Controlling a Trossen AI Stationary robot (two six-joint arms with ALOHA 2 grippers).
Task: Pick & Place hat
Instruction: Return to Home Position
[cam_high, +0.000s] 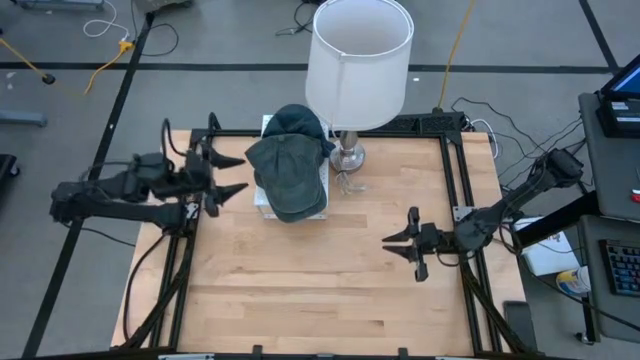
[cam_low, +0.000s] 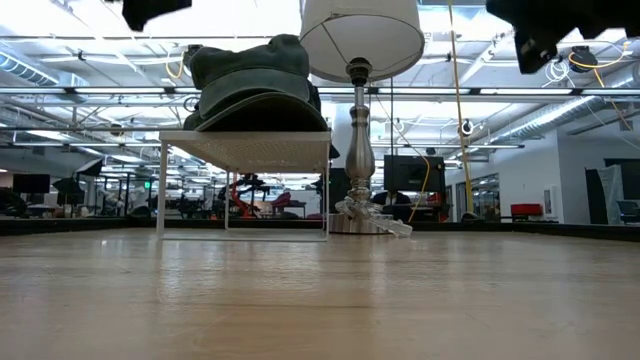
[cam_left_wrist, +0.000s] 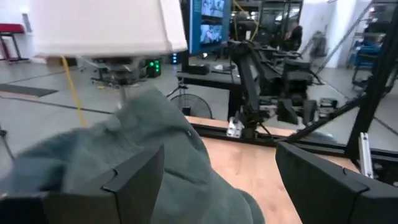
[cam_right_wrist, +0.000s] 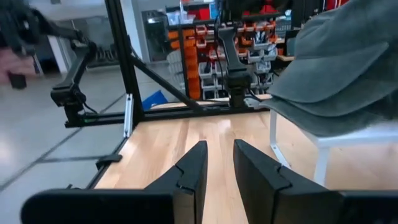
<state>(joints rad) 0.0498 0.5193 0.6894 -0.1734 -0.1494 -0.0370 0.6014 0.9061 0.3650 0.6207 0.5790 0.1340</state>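
Note:
A dark green hat (cam_high: 288, 165) lies crown up on a small white stand (cam_low: 245, 150) at the table's far middle, its brim drooping over the stand's near edge. My left gripper (cam_high: 238, 174) is open and level just left of the hat. In the left wrist view the hat (cam_left_wrist: 143, 162) fills the space ahead of the gripper's fingers; I see no touch. My right gripper (cam_high: 388, 242) hovers over the table's right part, well clear of the hat. It points left across the table, past the hat's near side, with its fingers (cam_right_wrist: 193, 168) close together and nothing between them.
A table lamp with a white shade (cam_high: 358, 60) stands on its metal base (cam_high: 348, 155) right beside the stand. A small clear object (cam_low: 375, 215) lies at the lamp's foot. Bare wood (cam_high: 300, 290) covers the table's near half. Black frame rails run along the table's edges.

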